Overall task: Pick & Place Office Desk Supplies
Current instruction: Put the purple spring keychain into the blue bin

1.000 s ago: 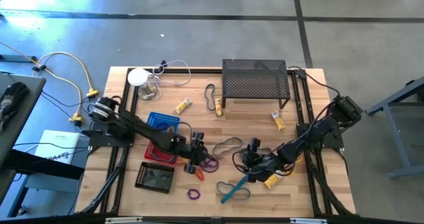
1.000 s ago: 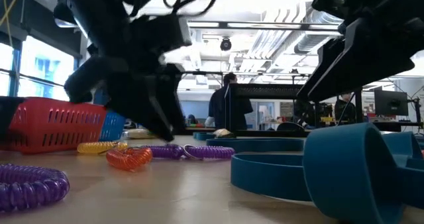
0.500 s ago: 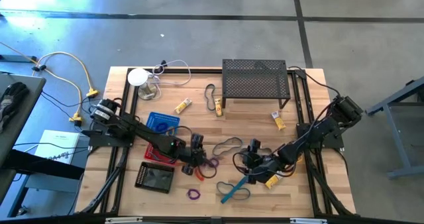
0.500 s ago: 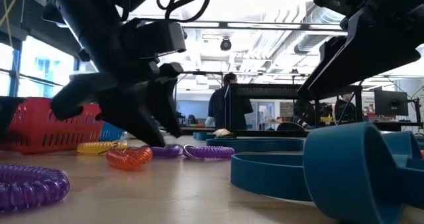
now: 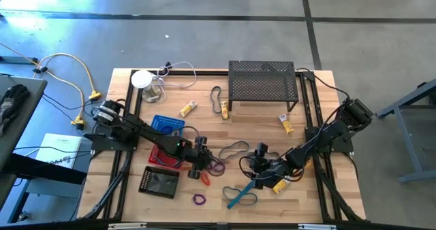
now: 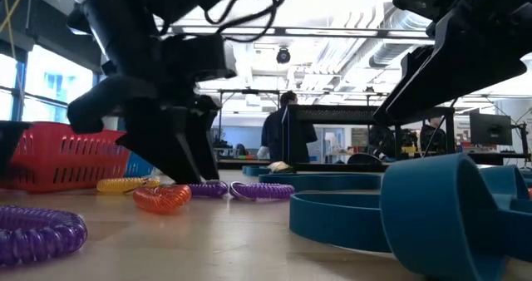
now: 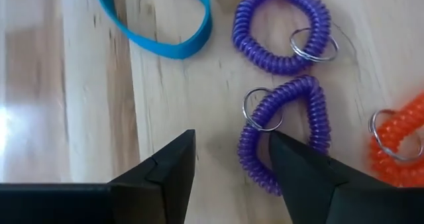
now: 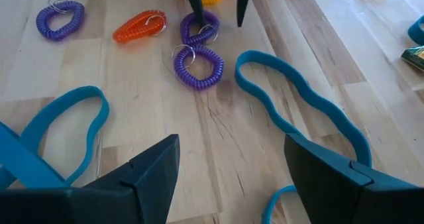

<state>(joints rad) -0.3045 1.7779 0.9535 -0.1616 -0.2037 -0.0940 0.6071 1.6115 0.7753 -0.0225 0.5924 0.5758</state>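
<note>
Hardly anything looks sorted yet: the left gripper (image 7: 228, 177) hangs with jaws apart right over a purple coiled plastic ring (image 7: 286, 134) lying loose on the wooden table (image 7: 66, 85), the right gripper (image 8: 232, 174) waits open and empty near the blue elastic loops (image 8: 298, 114), and other supplies lie scattered.

Even, bright light overhead. Ceiling lamps (image 6: 332, 44) glare at twelve o'clock in the low view; the near blue loop (image 6: 432, 219) at four o'clock blurs.
</note>
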